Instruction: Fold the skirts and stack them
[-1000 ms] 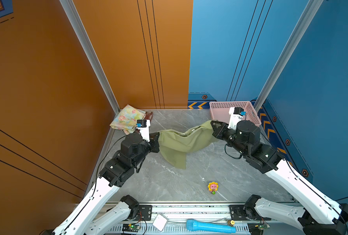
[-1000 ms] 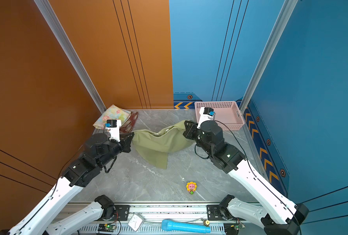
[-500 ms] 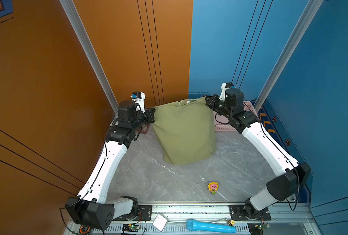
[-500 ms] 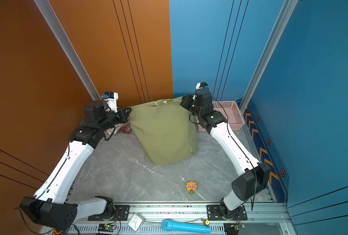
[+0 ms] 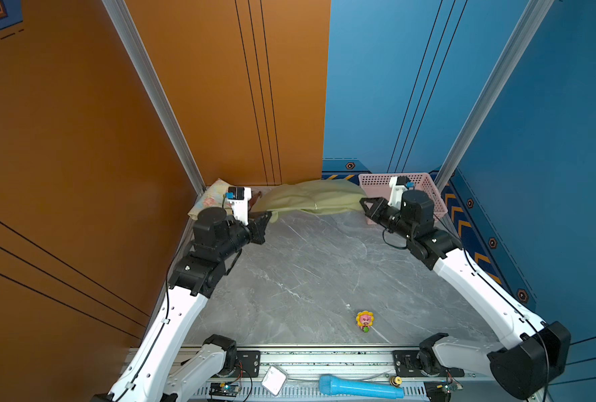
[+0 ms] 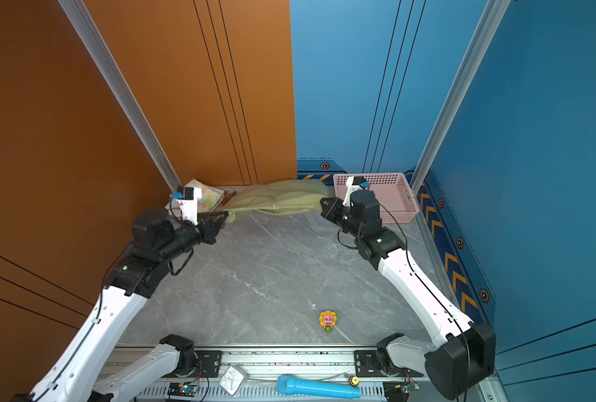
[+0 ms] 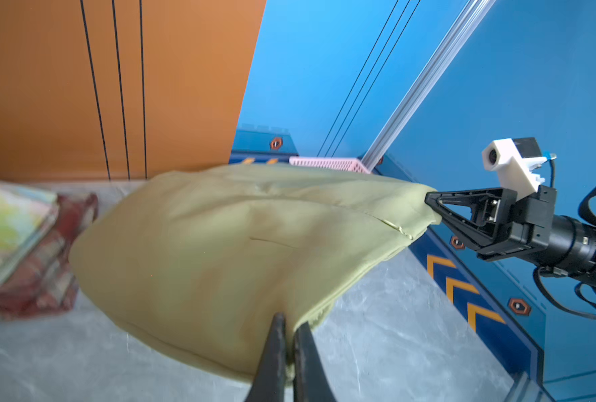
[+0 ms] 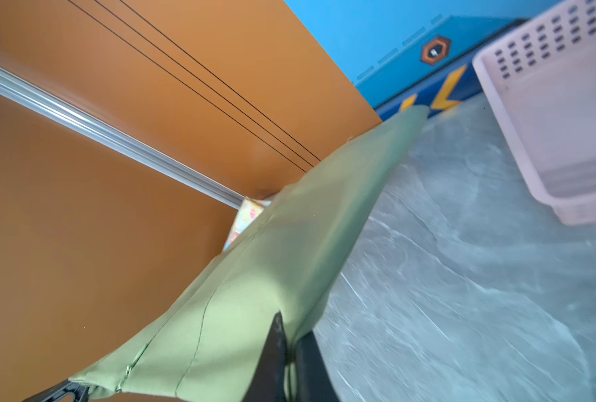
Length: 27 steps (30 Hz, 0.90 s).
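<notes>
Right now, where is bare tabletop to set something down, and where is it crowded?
Bare: the middle of the table, from the olive skirt forward to the sunflower toy. Crowded: the far edge, holding floral skirt on plaid skirt, olive skirt, pink basket.

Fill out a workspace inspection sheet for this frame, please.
Surface: grey marble table.
Job's things: olive skirt stretched between the grippers along the back edge; floral skirt folded atop plaid skirt in the back left corner.
Clutter: pink basket back right; sunflower toy near the front; blue microphone and small clock on the front rail.
Grippers: left gripper and right gripper each pinch an olive skirt corner.
Cables: black cable loops at both wrists.
Surroundings: orange wall, blue wall; nothing else seen.
</notes>
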{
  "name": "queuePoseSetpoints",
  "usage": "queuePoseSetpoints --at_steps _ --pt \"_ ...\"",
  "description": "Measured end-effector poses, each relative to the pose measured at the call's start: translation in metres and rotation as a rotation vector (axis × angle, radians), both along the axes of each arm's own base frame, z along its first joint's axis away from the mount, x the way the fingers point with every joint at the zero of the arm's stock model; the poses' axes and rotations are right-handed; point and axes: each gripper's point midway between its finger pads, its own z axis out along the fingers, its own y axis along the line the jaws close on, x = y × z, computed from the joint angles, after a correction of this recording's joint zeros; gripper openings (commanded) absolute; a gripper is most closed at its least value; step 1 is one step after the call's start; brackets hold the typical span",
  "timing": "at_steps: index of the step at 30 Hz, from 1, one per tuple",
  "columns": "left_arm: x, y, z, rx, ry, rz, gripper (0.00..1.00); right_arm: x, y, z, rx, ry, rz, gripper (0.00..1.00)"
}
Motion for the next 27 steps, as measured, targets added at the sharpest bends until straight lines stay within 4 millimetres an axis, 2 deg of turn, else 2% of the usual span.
queuePoseSetpoints --at_steps 1,3,4,5,6,7,10,12,14,17,23,27 --pt "-0.009 0.0 -0.031 0.006 0.064 0.002 0.65 -0.009 -0.004 -0.03 -0.028 0.051 0.003 0.63" --pt "-0.028 0.005 -0.099 0.034 0.22 0.032 0.88 -0.029 -0.016 -0.098 -0.107 0.193 0.008 0.76" --pt "-0.036 0.009 -0.121 0.051 0.278 0.054 0.95 -0.039 -0.021 -0.123 -0.145 0.252 0.013 0.79" --pt "-0.044 0.014 -0.138 0.069 0.326 0.081 0.97 -0.048 -0.027 -0.142 -0.178 0.302 0.017 0.8" --pt "-0.05 0.02 -0.146 0.08 0.357 0.113 0.99 -0.055 -0.031 -0.153 -0.204 0.337 0.021 0.8" --pt "-0.052 0.025 -0.146 0.081 0.361 0.139 0.99 -0.058 -0.033 -0.156 -0.217 0.351 0.024 0.8" --pt "-0.047 0.036 -0.132 0.079 0.342 0.21 1.0 -0.058 -0.036 -0.151 -0.234 0.329 0.032 0.79" --pt "-0.04 0.038 -0.123 0.075 0.333 0.24 0.99 -0.055 -0.036 -0.145 -0.243 0.314 0.036 0.79" --pt "-0.034 0.038 -0.122 0.081 0.349 0.256 0.99 -0.049 -0.035 -0.144 -0.251 0.31 0.04 0.78" --pt "-0.026 0.033 -0.137 0.106 0.414 0.261 0.98 -0.038 -0.03 -0.152 -0.279 0.334 0.055 0.76" --pt "-0.025 0.013 -0.189 0.223 0.577 0.212 0.98 -0.022 -0.008 -0.197 -0.362 0.436 0.126 0.67" --pt "-0.028 0.006 -0.219 0.286 0.663 0.19 0.98 -0.013 0.009 -0.216 -0.428 0.463 0.173 0.61"
